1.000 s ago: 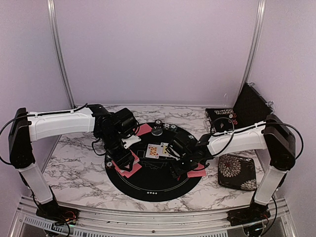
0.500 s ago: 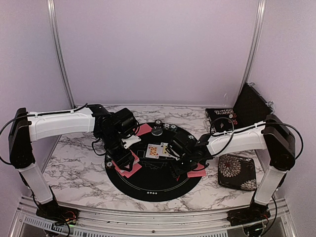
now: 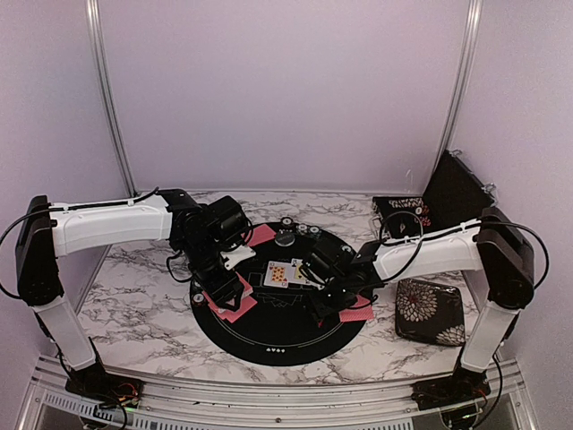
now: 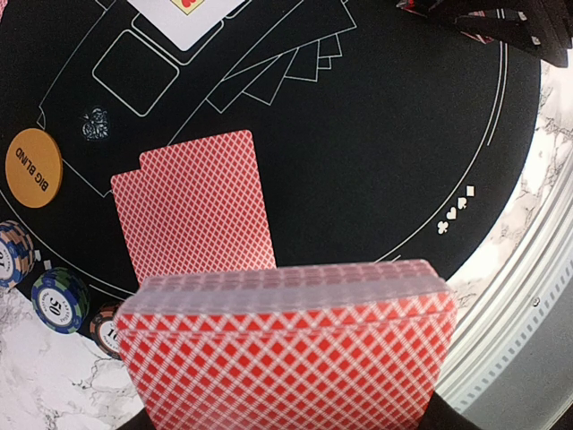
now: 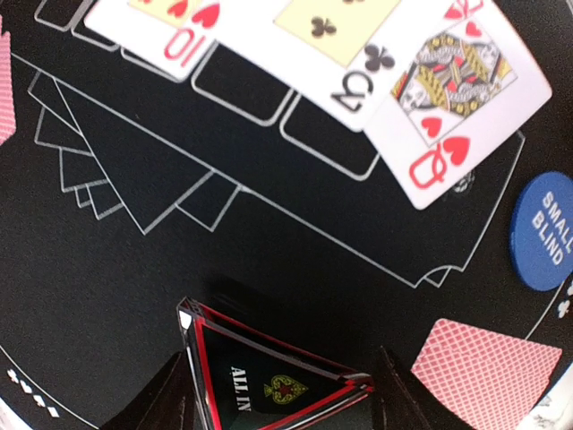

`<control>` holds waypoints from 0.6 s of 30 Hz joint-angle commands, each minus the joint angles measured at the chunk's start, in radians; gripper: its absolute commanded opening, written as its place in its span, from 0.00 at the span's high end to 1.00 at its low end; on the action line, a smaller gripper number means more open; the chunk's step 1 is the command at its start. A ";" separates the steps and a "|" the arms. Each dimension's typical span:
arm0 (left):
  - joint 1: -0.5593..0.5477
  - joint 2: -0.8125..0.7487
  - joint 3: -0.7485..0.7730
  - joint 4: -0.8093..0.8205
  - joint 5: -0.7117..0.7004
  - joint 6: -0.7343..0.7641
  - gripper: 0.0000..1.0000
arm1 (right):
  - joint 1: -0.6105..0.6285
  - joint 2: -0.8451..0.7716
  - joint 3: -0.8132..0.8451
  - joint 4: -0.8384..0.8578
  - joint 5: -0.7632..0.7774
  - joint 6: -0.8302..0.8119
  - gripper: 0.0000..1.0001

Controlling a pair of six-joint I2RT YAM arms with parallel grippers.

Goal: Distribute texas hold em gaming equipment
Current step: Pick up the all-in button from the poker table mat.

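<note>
Chip stacks (image 4: 59, 300) at left rim of mat (image 4: 376, 161), orange button (image 4: 33, 167) just inside rim. Two face-down cards (image 4: 192, 210) on mat's left part. Left pincer (image 3: 222, 285) above them, clamped on red-backed deck (image 4: 286, 358). Face-up cards (image 5: 448, 90) at mat centre. Right pincer (image 5: 285, 403) straddles black triangle marker (image 5: 260, 381) on mat's right part; gripped or not, cannot tell. Blue button (image 5: 544, 231) nearer mat's right rim.
</note>
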 commanded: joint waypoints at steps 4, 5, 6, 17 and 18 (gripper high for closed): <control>0.005 -0.026 -0.006 -0.003 0.004 0.000 0.45 | -0.025 -0.011 0.094 -0.027 0.017 -0.019 0.65; 0.005 -0.026 -0.006 -0.003 0.004 0.000 0.45 | -0.028 -0.009 0.101 -0.029 0.019 -0.024 0.65; 0.005 -0.026 -0.006 -0.001 0.005 0.001 0.45 | -0.033 -0.008 0.109 -0.031 0.022 -0.028 0.65; 0.005 -0.019 -0.003 -0.002 0.006 0.002 0.45 | -0.165 0.084 0.304 -0.053 0.082 -0.153 0.64; 0.004 -0.019 -0.003 -0.002 0.006 0.002 0.45 | -0.177 0.110 0.330 -0.057 0.083 -0.168 0.64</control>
